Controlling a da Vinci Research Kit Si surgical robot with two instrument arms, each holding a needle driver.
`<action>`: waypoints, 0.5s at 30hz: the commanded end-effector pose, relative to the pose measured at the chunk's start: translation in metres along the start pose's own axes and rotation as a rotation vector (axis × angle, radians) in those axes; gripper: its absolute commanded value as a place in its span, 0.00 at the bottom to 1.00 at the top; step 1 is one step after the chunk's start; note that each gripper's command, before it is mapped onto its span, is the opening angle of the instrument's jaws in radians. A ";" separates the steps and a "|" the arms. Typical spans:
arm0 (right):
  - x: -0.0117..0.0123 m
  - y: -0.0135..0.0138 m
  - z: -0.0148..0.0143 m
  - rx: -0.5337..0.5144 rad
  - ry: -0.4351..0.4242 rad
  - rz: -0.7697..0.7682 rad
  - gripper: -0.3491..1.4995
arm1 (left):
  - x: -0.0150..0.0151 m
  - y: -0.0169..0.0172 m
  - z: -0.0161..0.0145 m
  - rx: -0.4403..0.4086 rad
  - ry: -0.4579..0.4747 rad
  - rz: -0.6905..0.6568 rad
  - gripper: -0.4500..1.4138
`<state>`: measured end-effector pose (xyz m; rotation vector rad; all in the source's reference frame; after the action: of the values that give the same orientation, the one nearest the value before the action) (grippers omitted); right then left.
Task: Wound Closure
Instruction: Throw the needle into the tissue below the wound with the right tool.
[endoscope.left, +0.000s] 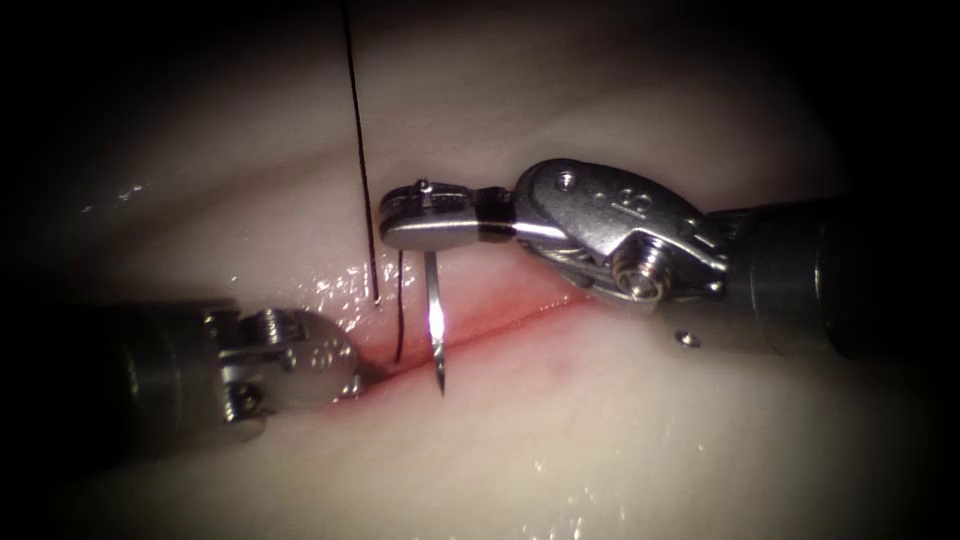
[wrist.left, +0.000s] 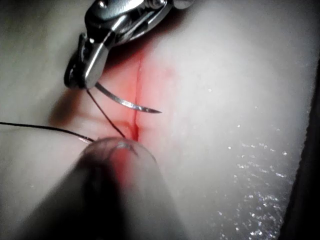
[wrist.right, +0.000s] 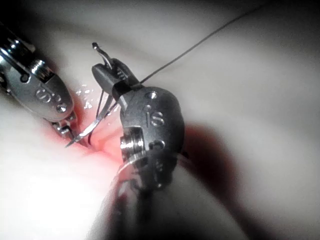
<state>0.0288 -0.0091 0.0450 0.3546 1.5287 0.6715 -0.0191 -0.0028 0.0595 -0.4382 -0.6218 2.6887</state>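
The right arm's tool (endoscope.left: 425, 218) comes in from the right of the endoscope view with its jaws closed on the needle (endoscope.left: 435, 320), gripping it near its blunt, thread-bearing end; the needle hangs down from the jaws, free of the tissue (endoscope.left: 640, 440), its point just over the cut (endoscope.left: 500, 325), which runs as a reddened line stained with red fluid (endoscope.left: 540, 305); the left arm's tool (endoscope.left: 345, 375) lies low on the left, its tip pressed at the cut's left end, and whether its jaws are parted or what they hold cannot be told; the left wrist view adds the needle's curve, a shallow arc with the sharp point lying across the cut toward its far side, which the endoscope flattens into a straight blade; the right wrist view adds how near the needle's point sits to the left arm's tool, just beside its tip; counted: one needle, two tools, one cut, and one thread (endoscope.left: 358, 150), seen as two dark runs, a long one climbing out of view from the tissue left of the needle and a short one dropping from the jaws to the cut.
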 end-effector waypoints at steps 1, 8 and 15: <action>-0.0007 0.0001 0.0007 0.002 0.013 -0.017 0.00 | 0.0002 -0.0001 0.0009 0.003 -0.010 -0.007 0.28; -0.0006 -0.0002 0.0009 -0.004 0.028 -0.121 0.00 | 0.0002 -0.0001 0.0013 0.002 -0.028 -0.015 0.33; -0.0008 -0.0006 0.0016 -0.015 0.035 -0.205 0.00 | 0.0003 -0.0001 0.0013 0.003 -0.028 -0.028 0.42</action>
<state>0.0298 -0.0099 0.0449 0.1690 1.5644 0.5297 -0.0194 -0.0028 0.0600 -0.3874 -0.6250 2.6723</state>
